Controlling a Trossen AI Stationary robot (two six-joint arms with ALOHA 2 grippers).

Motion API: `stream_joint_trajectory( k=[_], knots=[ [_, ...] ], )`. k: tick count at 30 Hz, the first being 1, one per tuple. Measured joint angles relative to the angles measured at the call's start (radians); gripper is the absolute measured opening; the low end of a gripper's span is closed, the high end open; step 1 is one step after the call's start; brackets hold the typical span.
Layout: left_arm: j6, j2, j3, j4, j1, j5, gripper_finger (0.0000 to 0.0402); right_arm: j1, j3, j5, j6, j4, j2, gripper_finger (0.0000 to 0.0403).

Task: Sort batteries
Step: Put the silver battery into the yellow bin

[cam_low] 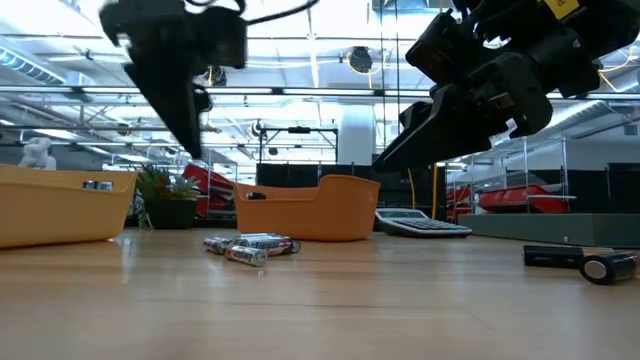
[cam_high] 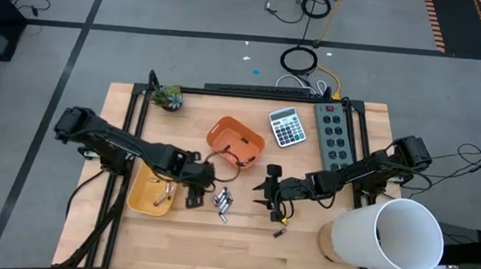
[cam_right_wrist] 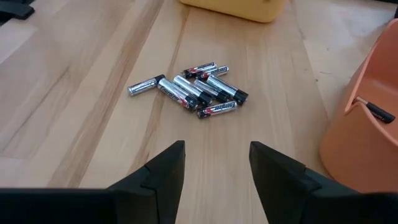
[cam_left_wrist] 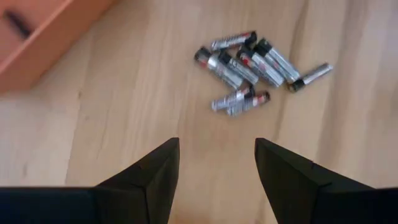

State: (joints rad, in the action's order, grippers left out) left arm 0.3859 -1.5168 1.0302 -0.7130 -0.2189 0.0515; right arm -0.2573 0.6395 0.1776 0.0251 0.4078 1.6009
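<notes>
A loose pile of batteries (cam_high: pixel 223 202) lies on the bare worktop (cam_high: pixel 240 246), the cells silvery with dark ends, touching and crossing one another (cam_right_wrist: pixel 189 90) (cam_left_wrist: pixel 252 65). Taking the pile as landmark: the left gripper (cam_high: pixel 194 194) hangs just beside it on the left, raised off the wood, its jaws about half open with nothing between them (cam_left_wrist: pixel 216 180). The right gripper (cam_high: pixel 275 197) is on the pile's right, a little farther off, also clear of the worktop, its jaws likewise parted and empty (cam_right_wrist: pixel 216 171). A yellow tray (cam_high: pixel 152 188) sits beyond the left gripper from the pile and holds a few batteries (cam_high: pixel 162 196). An orange bin (cam_high: pixel 234 143) stands just behind the pile, with at least one dark battery (cam_right_wrist: pixel 376 111) in it. Right of the pile, past the right gripper and nearer the front edge, a small dark piece (cam_high: pixel 278 233) lies alone on the wood; what it is cannot be told. Behind and to the right of the bin are a calculator (cam_high: pixel 287 126) and a power strip (cam_high: pixel 335 135). A small plant (cam_high: pixel 169 97) stands at the back left, and a large white cylinder (cam_high: pixel 391 237) at the front right.
</notes>
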Motion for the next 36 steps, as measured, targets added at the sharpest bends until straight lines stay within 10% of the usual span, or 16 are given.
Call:
stream_joint_trajectory(
  k=[22, 36],
  knots=[
    [-0.298, -0.313, -0.002, 0.241, -0.036, 0.011, 0.0219, -0.001, 0.0, 0.001, -0.014, -0.009, 0.0, 0.0171],
    [0.008, -0.324, -0.001, 0.27, -0.004, 0.007, 0.0219, -0.001, 0.0, 0.001, -0.004, -0.016, 0.0, 0.0171]
  ],
)
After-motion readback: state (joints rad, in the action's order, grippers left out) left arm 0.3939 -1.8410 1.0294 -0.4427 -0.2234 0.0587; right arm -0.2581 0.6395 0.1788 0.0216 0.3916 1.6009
